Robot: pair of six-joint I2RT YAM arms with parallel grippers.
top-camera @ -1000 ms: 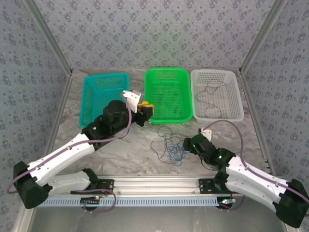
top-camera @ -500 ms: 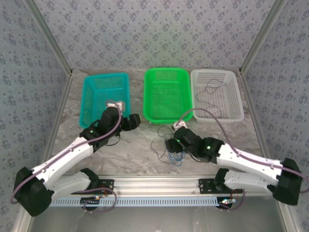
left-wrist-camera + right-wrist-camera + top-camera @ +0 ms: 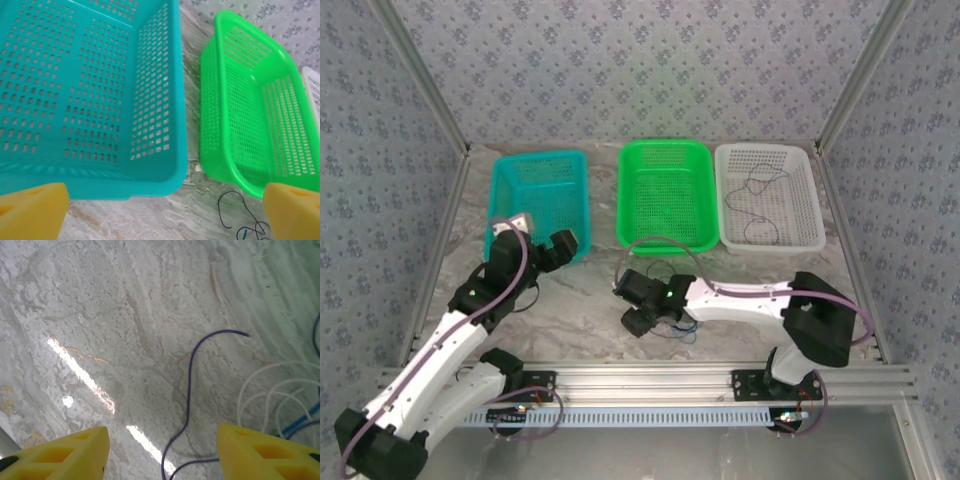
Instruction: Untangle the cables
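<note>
From above, I lose most of the cables (image 3: 690, 328) under the right arm (image 3: 740, 296), and the bits peeking out are too thin to sort. On the right wrist, the dark strand (image 3: 190, 390) runs off the bottom edge, and the pale loops (image 3: 272, 392) and blue wire (image 3: 302, 417) run off the right. On the left wrist, the white basket (image 3: 315, 85) is a sliver.

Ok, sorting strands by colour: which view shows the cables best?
Right wrist: the cables lie close up, dark, pale and blue strands distinct. Top external has them partly under the right arm. Left wrist catches one dark loop.
</note>
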